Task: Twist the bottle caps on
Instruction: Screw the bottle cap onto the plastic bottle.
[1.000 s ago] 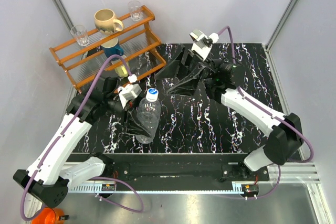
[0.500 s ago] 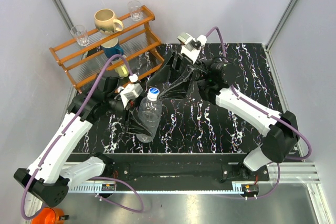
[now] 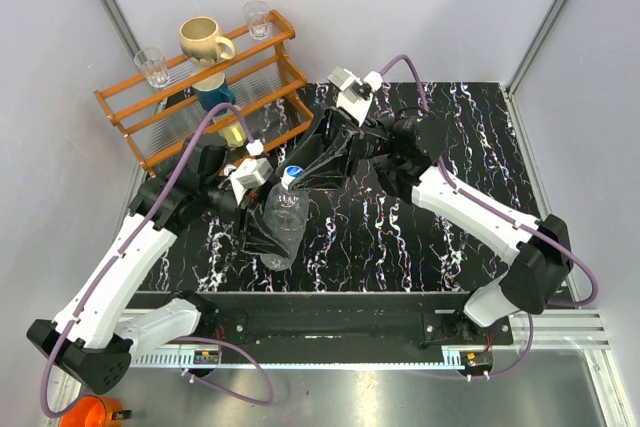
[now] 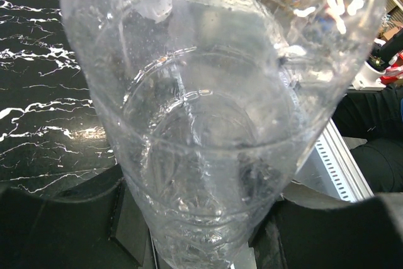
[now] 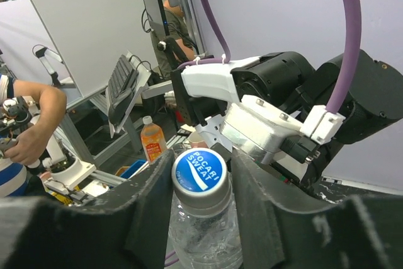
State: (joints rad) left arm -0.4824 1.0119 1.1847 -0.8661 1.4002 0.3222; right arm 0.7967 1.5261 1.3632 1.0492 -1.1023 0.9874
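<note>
A clear ribbed bottle [image 3: 281, 230] is tilted above the black marbled table, neck pointing to the far side. My left gripper [image 3: 258, 235] is shut on its lower body, which fills the left wrist view [image 4: 208, 124] between the black fingers [image 4: 63, 218]. On the neck sits a bottle cap [image 3: 290, 176], white with a blue printed top [image 5: 199, 172]. My right gripper [image 3: 297, 174] straddles the cap [image 5: 200, 177]. Its left finger [image 5: 150, 203] touches the cap, while the right one stands a sliver away.
An orange wooden rack [image 3: 262, 123] stands at the far left with a beige mug [image 3: 205, 42], two drinking glasses [image 3: 152, 67] and a blue cup [image 3: 215, 95]. Grey walls enclose the table [image 3: 400, 237] on three sides.
The right arm has swung left across the table to the bottle's neck. Its jaws have narrowed around the cap. The left arm still holds the bottle, now tipped slightly further.
</note>
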